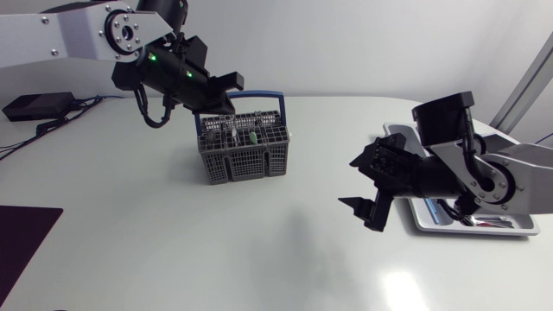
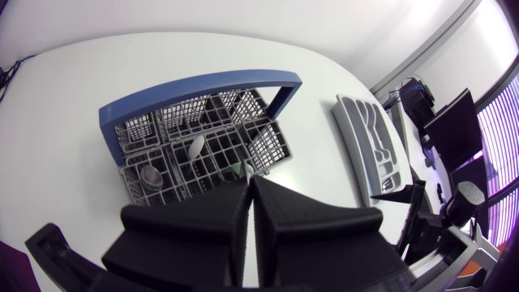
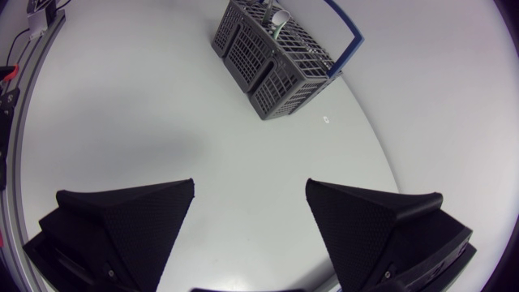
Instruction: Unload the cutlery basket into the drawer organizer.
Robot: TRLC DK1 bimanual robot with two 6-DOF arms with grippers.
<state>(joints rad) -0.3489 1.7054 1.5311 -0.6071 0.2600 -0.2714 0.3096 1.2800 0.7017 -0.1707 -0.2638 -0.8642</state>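
A grey cutlery basket (image 1: 244, 152) with a blue handle (image 1: 259, 95) stands left of the table's middle. Several pieces stand in it, among them a spoon (image 2: 197, 146) and a green-handled piece (image 1: 253, 136). My left gripper (image 1: 235, 83) hangs just above the basket's back, shut, its fingers (image 2: 276, 219) closed on a thin piece of cutlery. My right gripper (image 1: 370, 185) is open and empty over bare table, well to the right of the basket (image 3: 276, 57). The grey drawer organizer (image 1: 432, 220) lies at the right edge, partly hidden by my right arm, with some cutlery in its near compartment.
A black box with cables (image 1: 34, 105) sits at the table's far left. A dark mat (image 1: 22, 238) lies at the front left corner. Bare white tabletop (image 1: 285, 242) stretches between the basket and the organizer (image 2: 369, 146).
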